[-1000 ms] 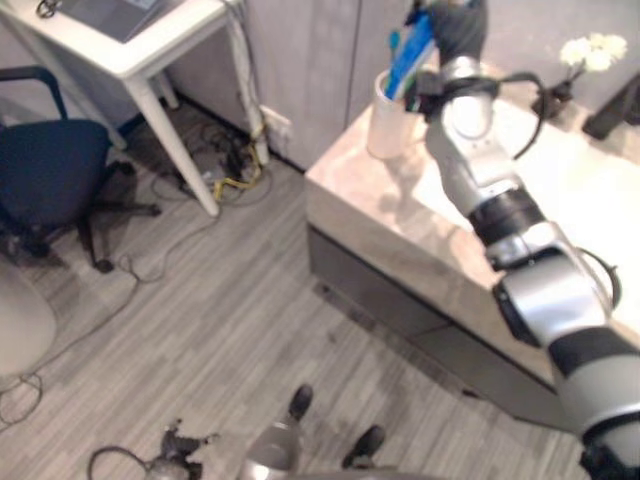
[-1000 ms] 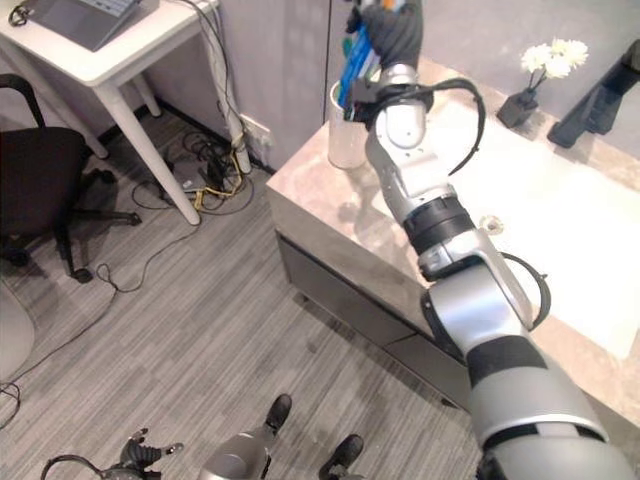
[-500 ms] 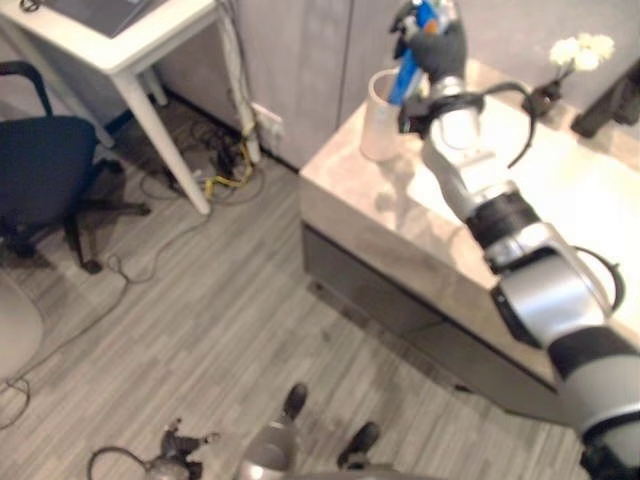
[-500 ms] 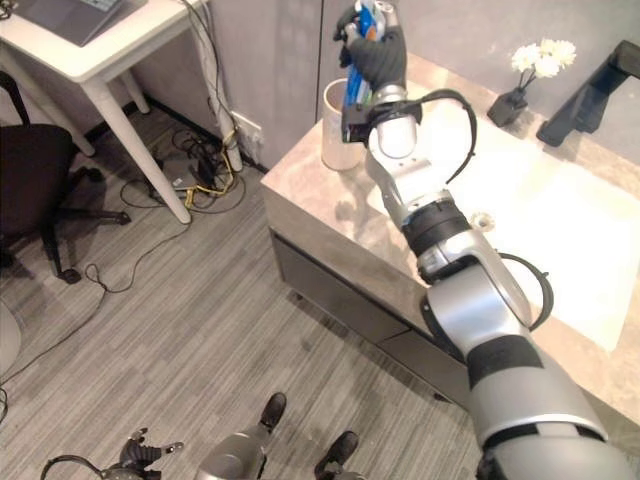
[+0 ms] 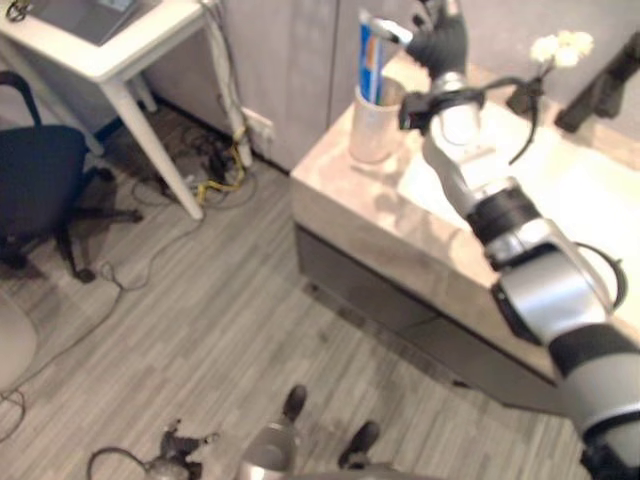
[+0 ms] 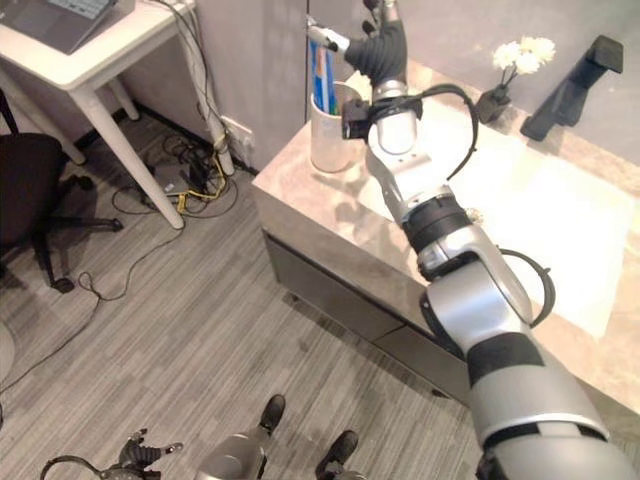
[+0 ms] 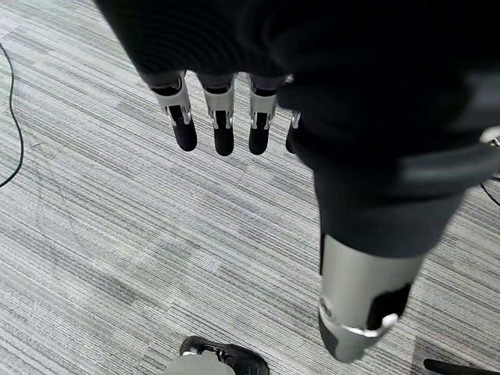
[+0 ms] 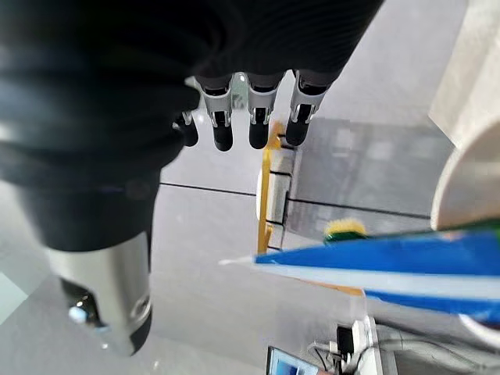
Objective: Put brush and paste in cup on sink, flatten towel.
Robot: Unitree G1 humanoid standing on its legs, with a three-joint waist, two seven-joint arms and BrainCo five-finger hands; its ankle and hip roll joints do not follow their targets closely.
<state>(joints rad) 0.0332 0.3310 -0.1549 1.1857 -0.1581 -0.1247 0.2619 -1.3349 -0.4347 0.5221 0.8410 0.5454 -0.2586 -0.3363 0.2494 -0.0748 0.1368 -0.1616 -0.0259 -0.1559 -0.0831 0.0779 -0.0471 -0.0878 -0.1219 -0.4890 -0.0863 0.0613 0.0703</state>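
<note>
A white cup (image 6: pixel 329 138) stands at the near left corner of the marble sink counter (image 6: pixel 335 215). A blue toothpaste tube (image 6: pixel 322 68) stands upright in it, and a green brush head (image 8: pixel 346 229) shows beside the tube in the right wrist view. My right hand (image 6: pixel 384 48) is above and just right of the cup, apart from the tube, with its fingers (image 8: pixel 258 129) straight and holding nothing. My left hand (image 7: pixel 219 117) hangs low over the grey floor, fingers straight and empty.
A white basin (image 6: pixel 545 205) lies to the right of the cup, with a black tap (image 6: pixel 572 88) and a small vase of white flowers (image 6: pixel 512 62) behind it. A white desk (image 6: pixel 90 50), a dark office chair (image 6: pixel 30 190) and floor cables (image 6: pixel 185 180) are on the left.
My right hand has let go of the toothpaste tube, which now stands in the cup. The hand has stayed just to the cup's right. The camera has shifted a little.
</note>
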